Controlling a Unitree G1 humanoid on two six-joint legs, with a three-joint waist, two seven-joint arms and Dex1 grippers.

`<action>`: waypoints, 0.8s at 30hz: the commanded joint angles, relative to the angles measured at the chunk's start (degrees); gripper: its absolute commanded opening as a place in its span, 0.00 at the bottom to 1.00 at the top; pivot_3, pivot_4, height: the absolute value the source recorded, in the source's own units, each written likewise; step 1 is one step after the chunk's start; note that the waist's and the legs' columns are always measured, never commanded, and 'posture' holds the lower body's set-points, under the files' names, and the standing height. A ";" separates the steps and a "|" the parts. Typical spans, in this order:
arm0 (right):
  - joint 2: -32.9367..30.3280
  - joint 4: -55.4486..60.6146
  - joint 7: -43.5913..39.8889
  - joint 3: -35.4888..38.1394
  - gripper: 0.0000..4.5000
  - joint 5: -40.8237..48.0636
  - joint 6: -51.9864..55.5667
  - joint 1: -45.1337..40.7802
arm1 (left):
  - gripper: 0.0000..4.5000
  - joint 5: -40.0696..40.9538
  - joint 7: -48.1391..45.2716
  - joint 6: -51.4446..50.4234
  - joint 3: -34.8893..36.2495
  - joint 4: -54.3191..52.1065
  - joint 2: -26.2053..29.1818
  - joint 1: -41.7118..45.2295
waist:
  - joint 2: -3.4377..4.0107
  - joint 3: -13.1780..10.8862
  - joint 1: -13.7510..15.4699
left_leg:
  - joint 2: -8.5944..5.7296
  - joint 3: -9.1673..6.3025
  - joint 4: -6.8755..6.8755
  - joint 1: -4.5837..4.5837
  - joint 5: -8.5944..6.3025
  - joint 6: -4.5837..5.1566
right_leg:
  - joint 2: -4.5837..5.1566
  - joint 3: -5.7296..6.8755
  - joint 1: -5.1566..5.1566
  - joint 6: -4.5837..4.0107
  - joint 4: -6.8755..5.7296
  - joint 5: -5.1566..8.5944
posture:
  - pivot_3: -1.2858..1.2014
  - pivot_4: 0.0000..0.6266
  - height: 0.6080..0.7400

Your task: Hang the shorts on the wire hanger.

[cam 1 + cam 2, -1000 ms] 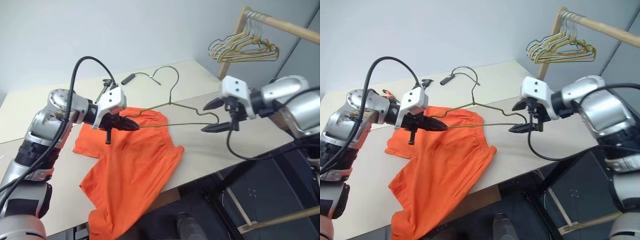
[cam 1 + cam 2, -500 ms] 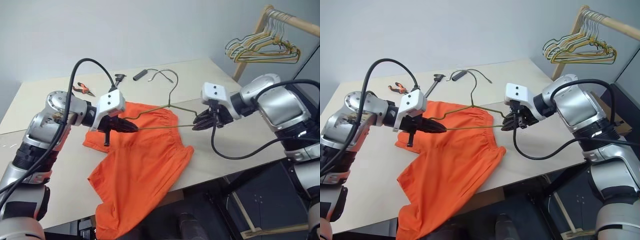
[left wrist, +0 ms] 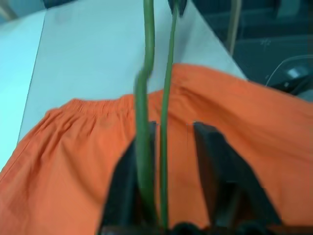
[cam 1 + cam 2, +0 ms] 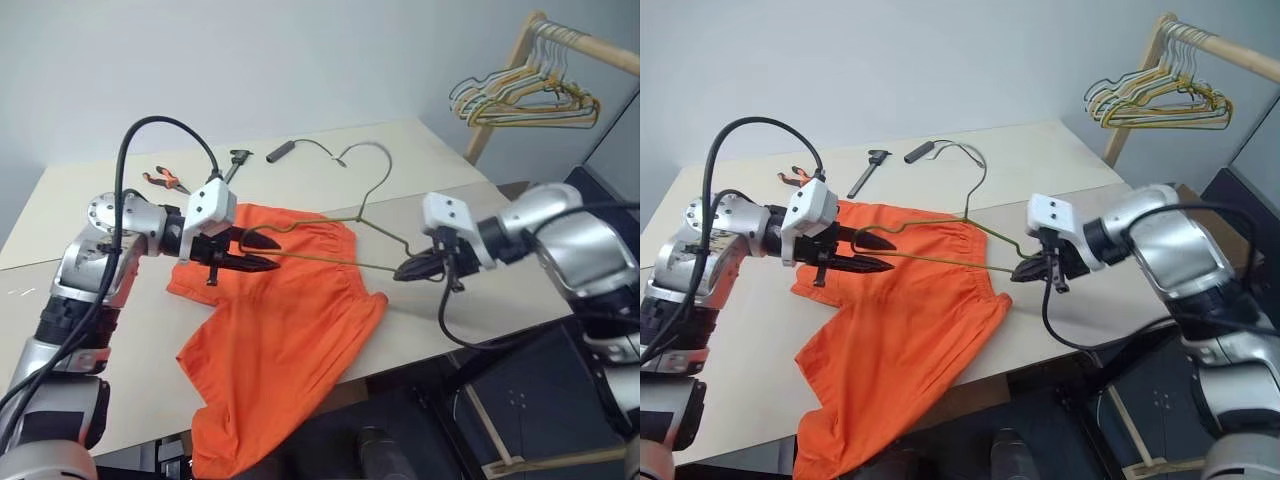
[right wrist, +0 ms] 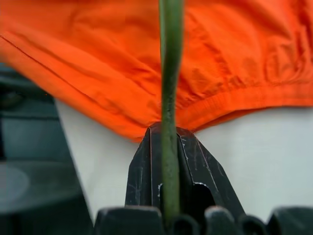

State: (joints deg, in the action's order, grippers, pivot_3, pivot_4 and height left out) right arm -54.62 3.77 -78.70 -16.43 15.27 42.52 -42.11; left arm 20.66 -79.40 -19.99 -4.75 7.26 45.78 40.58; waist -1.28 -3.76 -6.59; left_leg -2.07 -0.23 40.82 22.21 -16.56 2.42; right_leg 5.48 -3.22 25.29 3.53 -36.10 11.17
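The orange shorts (image 4: 280, 330) lie flat on the table (image 4: 100, 350), with one leg drooping over its front edge. Above them the olive-green wire hanger (image 4: 330, 259) is held nearly level, its hook (image 4: 366, 150) pointing away from me. My right gripper (image 4: 410, 268) is shut on the hanger's right corner, and the wire (image 5: 168, 73) runs straight out of the shut fingers (image 5: 146, 161). My left gripper (image 4: 257, 253) is open at the hanger's left end. Both wires (image 3: 167, 98) pass between its spread fingers (image 3: 215, 156), close to one of them.
Orange-handled pliers (image 4: 165, 180), a black tool (image 4: 240, 160) and a cable with a black plug (image 4: 283, 151) lie at the table's far side. A wooden rail (image 4: 590, 40) at the back right carries a bunch of coloured hangers (image 4: 520, 100). The table's right edge drops off just under my right gripper.
My right gripper has shut on the hanger's right corner and sunk a little toward me. My left gripper has opened around the hanger's left end. The camera has also shifted.
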 commanded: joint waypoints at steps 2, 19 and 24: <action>-4.23 1.82 4.97 8.31 0.00 3.45 10.45 7.63 | 0.70 4.20 2.58 -3.13 7.52 -0.66 1.65 -1.53 | 0.00 0.01 0.23 | -0.01 0.02 0.01 -0.08 -0.02 0.04 | 0.04 0.01 -0.08 0.00 0.02 0.00 | 0.48 0.05 1.00; 0.31 -15.13 12.32 8.26 0.00 13.57 39.76 7.21 | 0.99 16.47 7.32 -9.50 15.27 -27.88 2.67 -23.33 | 0.16 -0.15 1.65 | 0.10 0.20 -0.14 -1.15 -0.12 0.17 | -0.09 -0.16 -1.11 0.04 0.22 0.01 | 0.50 0.12 1.00; 0.23 -15.33 10.54 8.47 0.00 16.14 38.88 7.38 | 0.99 17.27 8.26 -10.22 15.90 -28.21 3.56 -23.47 | 0.15 -0.24 2.68 | 0.11 0.23 -0.14 -1.16 -0.13 0.18 | -0.13 -0.16 -1.12 0.04 0.25 0.01 | 0.50 0.12 1.00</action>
State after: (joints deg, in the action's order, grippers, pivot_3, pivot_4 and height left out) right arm -53.82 -12.46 -66.63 -8.73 29.52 82.09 -33.43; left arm 36.75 -71.63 -30.30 9.46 -19.69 48.30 16.44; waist -1.12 -4.00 -3.91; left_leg -1.96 0.00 40.68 21.05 -16.69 2.60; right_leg 5.34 -3.38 24.17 3.57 -35.85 11.19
